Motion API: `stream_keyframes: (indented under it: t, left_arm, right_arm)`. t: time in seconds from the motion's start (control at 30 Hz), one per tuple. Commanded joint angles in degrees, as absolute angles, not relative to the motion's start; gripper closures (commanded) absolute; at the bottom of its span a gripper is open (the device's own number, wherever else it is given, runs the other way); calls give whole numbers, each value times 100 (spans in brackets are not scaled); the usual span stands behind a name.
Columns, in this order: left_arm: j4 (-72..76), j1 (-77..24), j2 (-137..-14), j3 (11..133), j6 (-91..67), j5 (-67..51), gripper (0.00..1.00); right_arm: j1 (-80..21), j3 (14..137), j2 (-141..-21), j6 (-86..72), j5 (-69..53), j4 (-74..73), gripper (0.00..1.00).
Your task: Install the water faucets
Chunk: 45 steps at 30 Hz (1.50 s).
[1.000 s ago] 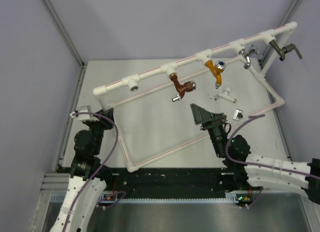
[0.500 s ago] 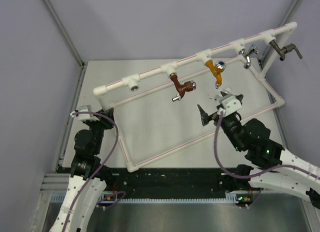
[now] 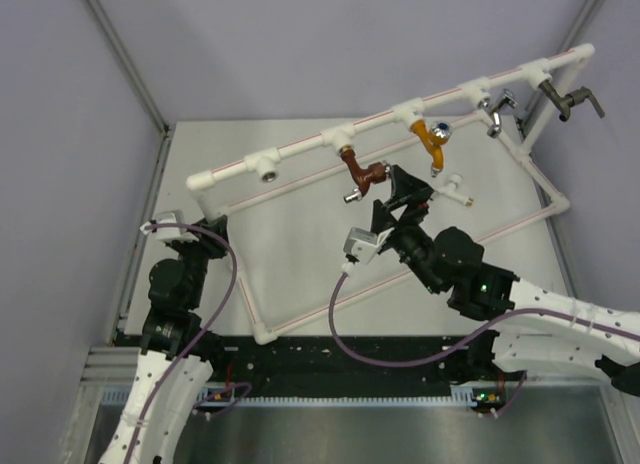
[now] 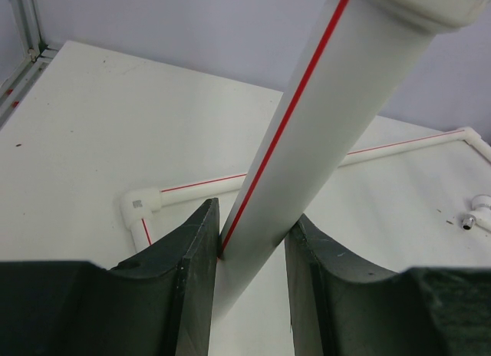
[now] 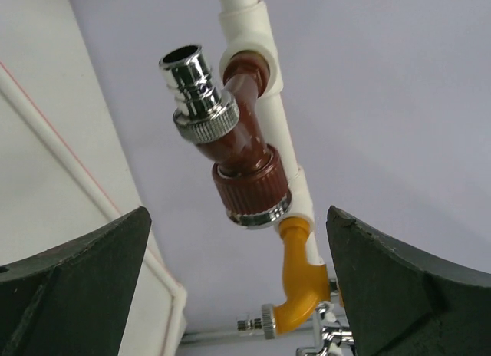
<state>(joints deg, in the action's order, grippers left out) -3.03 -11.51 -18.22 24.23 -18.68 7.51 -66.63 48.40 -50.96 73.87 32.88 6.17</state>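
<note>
We have swung our wide-open right tool (image 3: 395, 198) up to the brown faucet (image 3: 362, 172), likely to tighten it; our left tool (image 4: 252, 235) clamps the white pipe (image 4: 322, 118).

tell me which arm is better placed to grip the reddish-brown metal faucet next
Right. The right fingers are open either side of the reddish-brown metal faucet with silver tip. The left fingers are clamped on the white red-striped pipe frame, away from it.

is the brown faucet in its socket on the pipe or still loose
In: the brown faucet hangs from the white tee socket, its end seated in the fitting; how tight, cannot tell.
</note>
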Motion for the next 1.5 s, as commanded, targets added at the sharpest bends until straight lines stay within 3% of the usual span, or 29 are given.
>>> stream_keyframes:
  t: [0.0, 0.13, 0.27, 0.53, 0.6, 0.67, 0.73, 0.87, 1.03, 1.1, 1.2, 1.3, 1.33, 1.4, 1.47]
  left_arm:
    - [-642, -1187, -1969, 2417, -2540, 536, 100]
    - [-633, -1187, -1934, 2408, -2540, 545, 100]
    - [-633, -1187, -1916, 2408, -2549, 545, 100]
    - [-615, -1187, -1907, 2399, -2566, 519, 100]
    - [-598, -1187, -1907, 2391, -2566, 501, 100]
    - [-598, -1187, -1890, 2391, -2558, 510, 100]
    - [-598, -1187, -1907, 2391, -2558, 510, 100]
    - [-580, -1187, -1925, 2391, -2566, 492, 100]
    - [-589, -1187, -1907, 2391, -2558, 492, 100]
    - [-598, -1187, -1916, 2391, -2558, 510, 100]
    - [-615, -1187, -1916, 2408, -2549, 527, 100]
    - [-650, -1187, -1925, 2426, -2540, 554, 100]
    - [-650, -1187, -1916, 2426, -2549, 554, 100]
    - [-650, -1187, -1925, 2417, -2558, 554, 100]
    - [-633, -1187, -1934, 2426, -2549, 554, 100]
  right_arm:
    - [-6794, 5027, -5317, 8428, 2998, 1634, 4]
    - [-6794, 5185, -5642, 8376, 2883, 1748, 7]
    - [-6724, 5168, -5958, 8140, 2892, 2241, 18]
    - [-6609, 5291, -6152, 5471, 2857, 3242, 64]
    - [-6609, 5335, -6109, 4269, 2821, 3427, 75]
    - [-6566, 5221, -6021, 2593, 2856, 4048, 94]
    - [-6461, 4906, -5916, 714, 3162, 4943, 100]
    - [-6276, 4106, -5871, -3078, 4198, 6396, 100]
    - [-6258, 3823, -6222, -6877, 5307, 6820, 99]
    - [-6249, 3946, -6371, -7163, 5379, 7039, 97]
    - [-6249, 4043, -6521, -6840, 5370, 7652, 83]
    - [-6240, 3947, -6513, -6425, 5203, 7918, 58]
    - [-6249, 3868, -6487, -6225, 5116, 8023, 43]
    - [-6240, 3631, -6347, -5925, 4967, 8173, 1]
    - [-6249, 3350, -6092, -5470, 4791, 8322, 1]
